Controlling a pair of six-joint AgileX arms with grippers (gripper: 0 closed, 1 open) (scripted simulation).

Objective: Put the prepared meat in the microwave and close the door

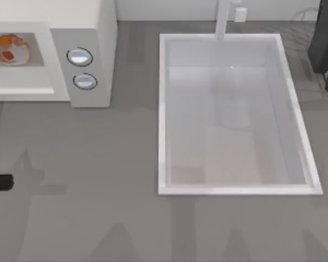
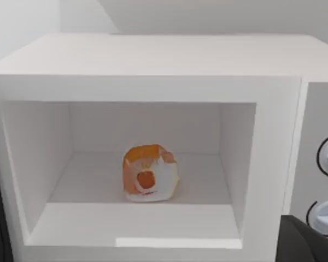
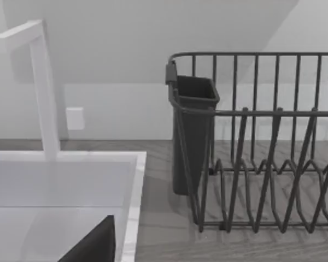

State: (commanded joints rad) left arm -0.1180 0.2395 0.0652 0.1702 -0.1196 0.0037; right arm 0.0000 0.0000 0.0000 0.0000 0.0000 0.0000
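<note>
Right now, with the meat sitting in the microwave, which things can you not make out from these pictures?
- The door: only a dark strip of it shows at the left wrist view's left edge, so its exact angle is unknown.
- Left claw: a dark stub at the top view's left edge; fingers cut off.
- Right claw: a dark corner in the right wrist view; fingers cut off.
- The meat: whether a plate lies under it is unclear.

Microwave (image 1: 54, 52) cut off left

Prepared meat (image 1: 11, 49) inside microwave (image 1: 82, 33); sink (image 1: 295, 117) to its right
</note>
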